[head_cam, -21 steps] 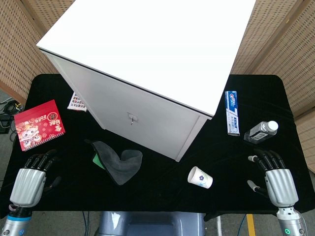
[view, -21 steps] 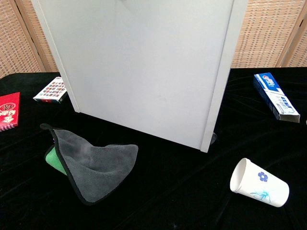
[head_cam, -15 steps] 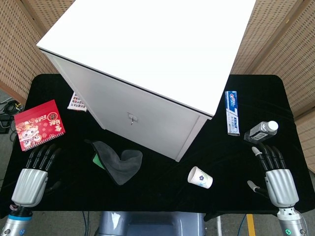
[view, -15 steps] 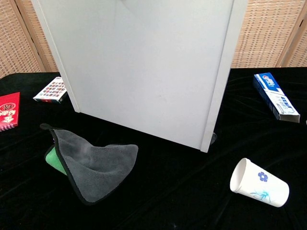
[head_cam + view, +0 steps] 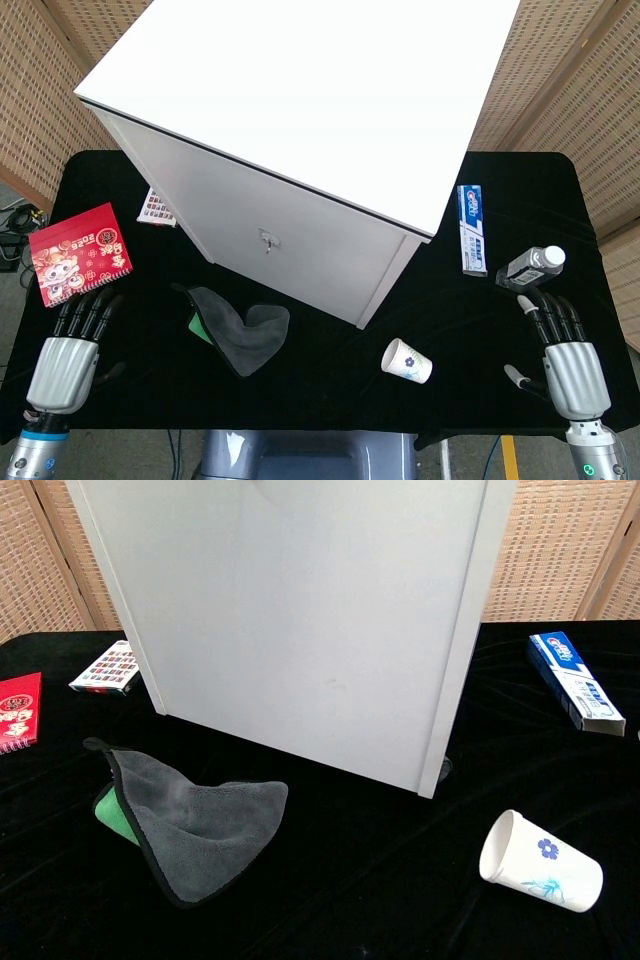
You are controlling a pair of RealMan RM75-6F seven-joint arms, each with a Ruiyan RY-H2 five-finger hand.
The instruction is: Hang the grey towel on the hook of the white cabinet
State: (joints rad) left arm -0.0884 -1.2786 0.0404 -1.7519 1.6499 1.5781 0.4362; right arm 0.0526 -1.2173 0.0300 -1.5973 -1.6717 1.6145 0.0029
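Before the white cabinet (image 5: 300, 130), below its hook (image 5: 267, 240), the grey towel (image 5: 240, 330) is seen crumpled, untouched. Nothing is held by the left hand (image 5: 65, 365) or right hand (image 5: 572, 365), fingers extended.

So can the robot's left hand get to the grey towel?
Probably yes. The left hand is open at the table's near-left edge, and only bare black tablecloth lies between it and the crumpled grey towel. Nothing blocks the way.
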